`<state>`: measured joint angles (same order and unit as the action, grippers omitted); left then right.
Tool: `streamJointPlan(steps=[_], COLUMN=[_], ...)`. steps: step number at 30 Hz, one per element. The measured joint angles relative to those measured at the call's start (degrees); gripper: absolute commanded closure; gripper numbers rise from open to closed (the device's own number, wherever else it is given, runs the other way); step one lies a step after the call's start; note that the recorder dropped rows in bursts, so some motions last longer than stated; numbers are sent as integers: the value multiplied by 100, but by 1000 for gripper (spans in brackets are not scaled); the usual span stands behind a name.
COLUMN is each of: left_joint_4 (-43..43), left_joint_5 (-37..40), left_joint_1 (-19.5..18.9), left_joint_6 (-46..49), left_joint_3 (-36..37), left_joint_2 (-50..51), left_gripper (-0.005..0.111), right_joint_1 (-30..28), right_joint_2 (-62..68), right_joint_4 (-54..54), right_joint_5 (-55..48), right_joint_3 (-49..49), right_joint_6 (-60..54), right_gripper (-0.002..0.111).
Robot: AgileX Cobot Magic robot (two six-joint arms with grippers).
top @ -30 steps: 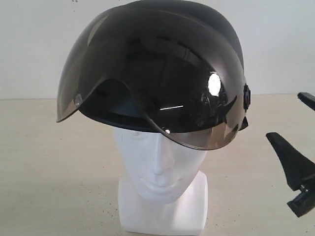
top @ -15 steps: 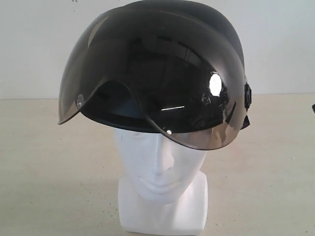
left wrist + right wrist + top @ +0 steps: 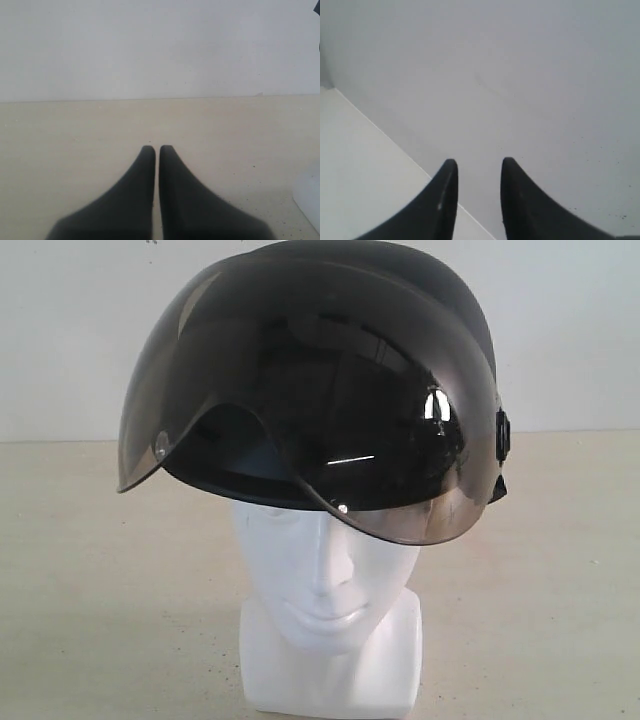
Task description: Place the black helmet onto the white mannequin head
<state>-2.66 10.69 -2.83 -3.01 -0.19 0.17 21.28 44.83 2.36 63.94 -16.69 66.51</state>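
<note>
Resting on white mannequin head (image 3: 325, 590), black helmet (image 3: 330, 370) looks placed; right gripper (image 3: 479, 167) is now withdrawn, jaws apart, empty; left gripper (image 3: 157, 149) jaws pressed together.

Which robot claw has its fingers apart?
The right gripper: a clear gap shows between its two black fingers, with nothing in it. The left gripper has its fingers pressed together, tip to tip.

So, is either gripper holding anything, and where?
Nothing is held. The left gripper is shut empty, the right gripper open and empty; the black helmet sits on the white mannequin head.
</note>
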Motion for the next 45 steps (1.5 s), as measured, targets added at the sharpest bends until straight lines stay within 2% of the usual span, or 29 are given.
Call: streamJointPlan(steps=[4, 7, 9, 12, 13, 15, 20, 24, 26, 30, 38, 45], left_joint_4=[0, 0, 0, 0, 0, 0, 0, 0, 0, 0, 0, 0], left_joint_5=[0, 0, 0, 0, 0, 0, 0, 0, 0, 0, 0, 0], left_joint_1=[0, 0, 0, 0, 0, 0, 0, 0, 0, 0, 0, 0], left_joint_6=[0, 0, 0, 0, 0, 0, 0, 0, 0, 0, 0, 0], left_joint_3=[0, 0, 0, 0, 0, 0, 0, 0, 0, 0, 0, 0], left_joint_2=[0, 0, 0, 0, 0, 0, 0, 0, 0, 0, 0, 0], left_gripper=[102, 102, 102, 102, 102, 102, 102, 102, 102, 102, 102, 102], right_joint_1=[0, 0, 0, 0, 0, 0, 0, 0, 0, 0, 0, 0], right_joint_2=[0, 0, 0, 0, 0, 0, 0, 0, 0, 0, 0, 46], right_joint_4=[-412, -838, -1052, -1242, -1361, -1650, -2018, -1769, -1373, -395, 986, 2089], right_joint_5=[-1667, -3450, -5002, -7084, -7738, -8912, -11466, -12916, -13243, -13258, -12049, -11145], right_joint_3=[-1136, -2004, -2723, -3673, -3931, -4316, -4829, -4782, -4704, -4478, -3355, -2753], right_joint_6=[-866, -1553, -2119, -3107, -3362, -3712, -4631, -5177, -5479, -6252, -6922, -7581], right_gripper=[79, 79, 81, 91, 98, 108, 108, 108, 108, 108, 108, 108])
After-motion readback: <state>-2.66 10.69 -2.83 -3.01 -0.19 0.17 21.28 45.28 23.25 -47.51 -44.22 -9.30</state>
